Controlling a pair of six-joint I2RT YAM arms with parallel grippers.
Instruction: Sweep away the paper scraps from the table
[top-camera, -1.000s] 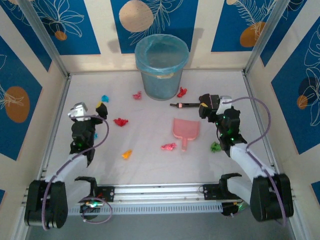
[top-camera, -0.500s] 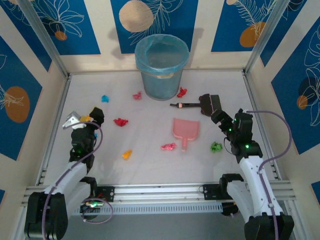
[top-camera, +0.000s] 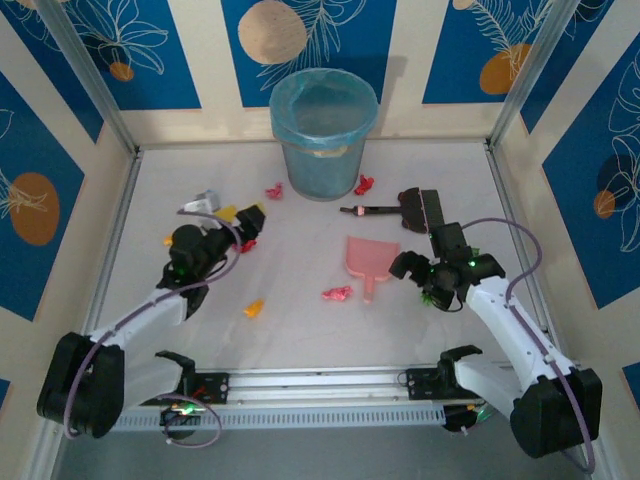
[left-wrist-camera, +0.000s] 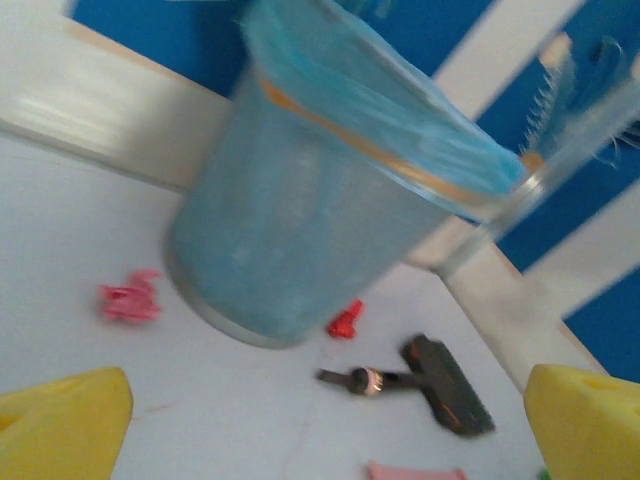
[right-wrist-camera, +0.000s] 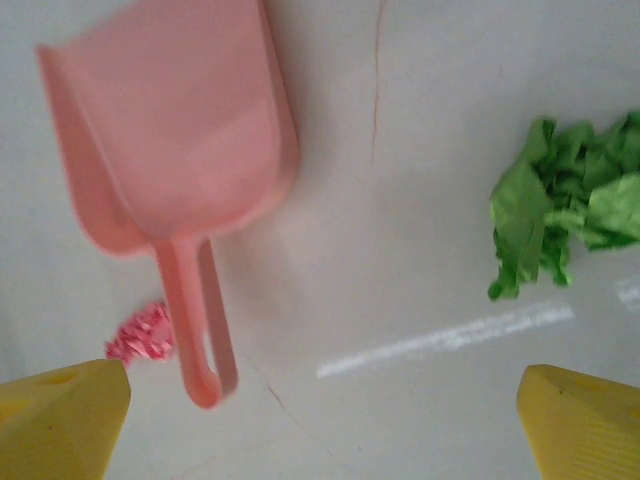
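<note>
Paper scraps lie scattered on the white table (top-camera: 300, 330): a pink one (top-camera: 274, 190) and a red one (top-camera: 363, 184) beside the bin, an orange one (top-camera: 254, 308), a pink one (top-camera: 337, 293) and a green one (top-camera: 432, 298). My left gripper (top-camera: 242, 218) stands open over a red scrap (top-camera: 246, 244), with nothing between its yellow fingertips (left-wrist-camera: 60, 425). My right gripper (top-camera: 415, 275) is open above bare table, between the pink dustpan (right-wrist-camera: 170, 160) handle and the green scrap (right-wrist-camera: 570, 205). In the right wrist view the pink scrap (right-wrist-camera: 140, 338) lies left of the handle.
A blue-lined bin (top-camera: 323, 120) stands at the back centre. A black brush (top-camera: 390, 208) lies right of it, behind the pink dustpan (top-camera: 372, 260). Aluminium rails and patterned walls close in the table's sides. The left wrist view takes in the bin (left-wrist-camera: 300, 200) and the brush (left-wrist-camera: 430, 380).
My left gripper swung right, from the left side toward the red scrap. My right gripper moved back and down, from by the brush to beside the dustpan handle. Both stayed open.
</note>
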